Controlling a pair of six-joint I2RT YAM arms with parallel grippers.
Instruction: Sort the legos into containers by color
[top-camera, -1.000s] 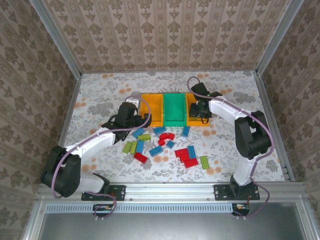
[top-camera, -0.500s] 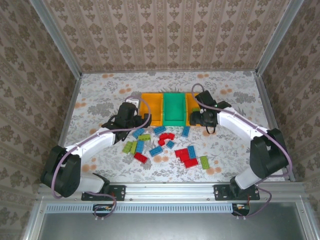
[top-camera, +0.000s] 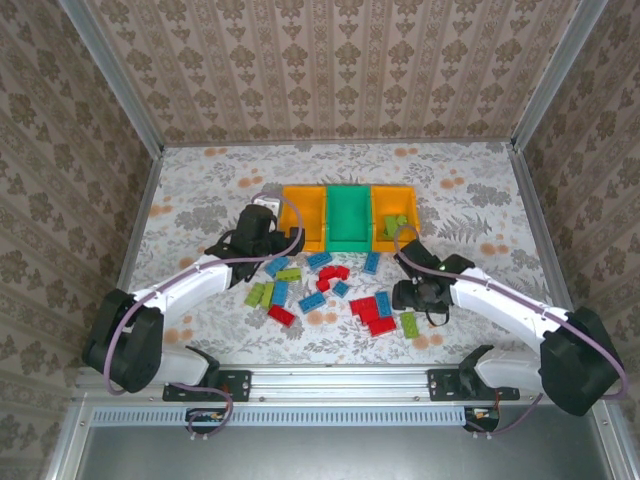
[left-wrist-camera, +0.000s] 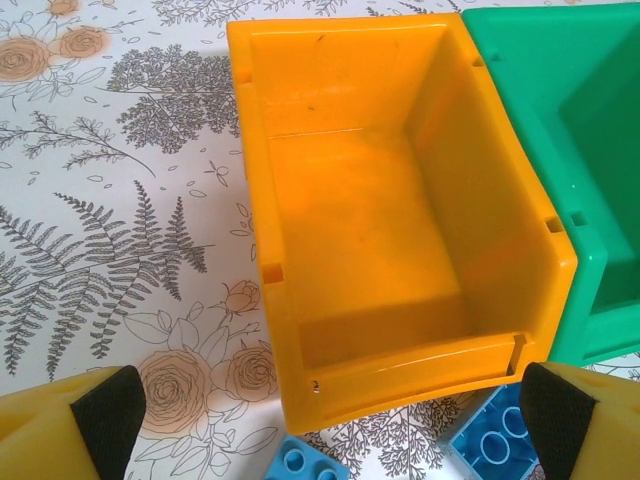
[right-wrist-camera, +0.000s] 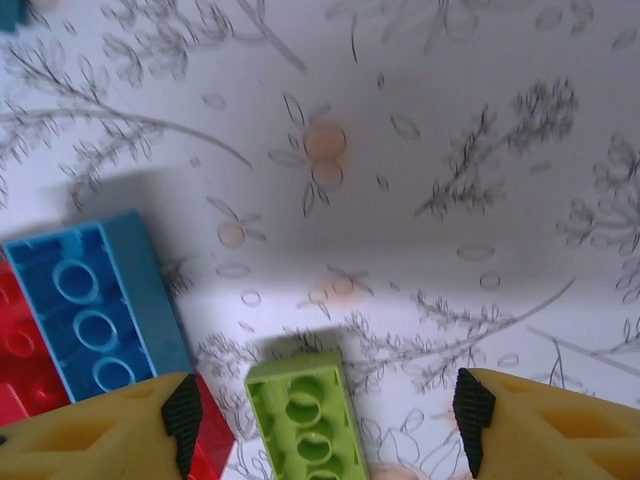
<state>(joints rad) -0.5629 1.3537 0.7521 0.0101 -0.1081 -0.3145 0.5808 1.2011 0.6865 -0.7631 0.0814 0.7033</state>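
Yellow right fingers (right-wrist-camera: 95, 432) apart above lego (right-wrist-camera: 306, 418)

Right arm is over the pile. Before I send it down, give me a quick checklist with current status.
1. The right claw open and empty: ok.
2. A lime brick lying between its fingers: ok.
3. Fingers clear of neighbouring pieces: cannot tell; a red brick sits right by one.
4. The right orange bin uncovered, with lime bricks in it: ok.
5. The left claw open, empty, over the left orange bin, apart from the right arm: ok.
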